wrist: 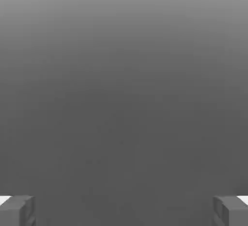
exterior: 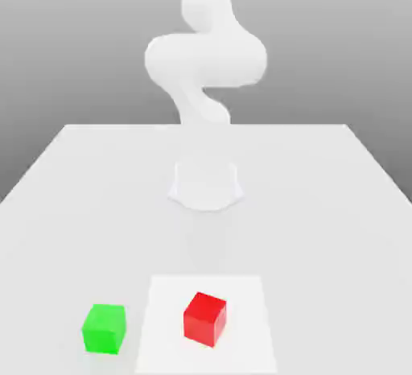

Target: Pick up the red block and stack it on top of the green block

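- Green block (exterior: pixel 105 329): one, bright green cube, resting on the bare tabletop near the exterior view's left front; just beside the pale square, not on it.
- Pale square (exterior: pixel 165 325): one, flat, whiter than the surface around it, lying at the front of the table.
- Red block (exterior: pixel 204 319): one, upon the pale square, turned at an angle to the square's edges; apart from the green block, to its right in the exterior view.
- White table (exterior: pixel 206 245): one, broad and plain, bearing all the above.
- Robot arm (exterior: pixel 206 59): one, white, its base at the table's middle, well behind the blocks.
- Gripper (wrist: pixel 124 211): one, two dark fingers, spread wide in the hand view, nothing between them.
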Controlling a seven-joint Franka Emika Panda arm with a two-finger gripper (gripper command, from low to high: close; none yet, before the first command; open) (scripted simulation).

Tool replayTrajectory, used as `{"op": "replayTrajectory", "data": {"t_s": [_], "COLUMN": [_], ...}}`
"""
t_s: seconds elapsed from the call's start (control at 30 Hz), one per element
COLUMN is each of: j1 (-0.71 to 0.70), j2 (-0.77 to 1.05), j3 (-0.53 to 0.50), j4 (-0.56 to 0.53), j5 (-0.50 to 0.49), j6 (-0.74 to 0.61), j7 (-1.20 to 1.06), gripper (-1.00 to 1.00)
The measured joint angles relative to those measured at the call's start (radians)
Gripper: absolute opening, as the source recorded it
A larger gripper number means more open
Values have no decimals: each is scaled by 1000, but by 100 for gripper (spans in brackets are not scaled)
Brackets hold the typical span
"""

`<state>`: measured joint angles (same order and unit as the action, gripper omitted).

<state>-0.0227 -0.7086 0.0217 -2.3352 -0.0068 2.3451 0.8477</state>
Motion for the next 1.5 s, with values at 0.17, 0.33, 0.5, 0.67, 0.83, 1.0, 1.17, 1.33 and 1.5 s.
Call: {"op": "replayTrajectory", "data": {"t_s": [0.17,0.33,0.5,0.67,0.83,1.0,1.17,1.33,1.5], "j1": [-43,-74,-92,-95,-82,-61,-62,-80,-221], "j2": [188,370,551,731,910,1008,1009,852,790], "j3": [41,69,83,84,69,43,44,72,-15], "j4": [-72,-142,-211,-281,-294,-281,-281,-305,-247], "j5": [-16,-35,-49,-38,-51,-76,-78,-30,-1], "j6": [92,182,271,361,488,570,572,439,319], "j7": [100,198,293,371,416,436,437,402,335], "gripper": [0,0,0,0,0,-100,-100,-100,-100]}}
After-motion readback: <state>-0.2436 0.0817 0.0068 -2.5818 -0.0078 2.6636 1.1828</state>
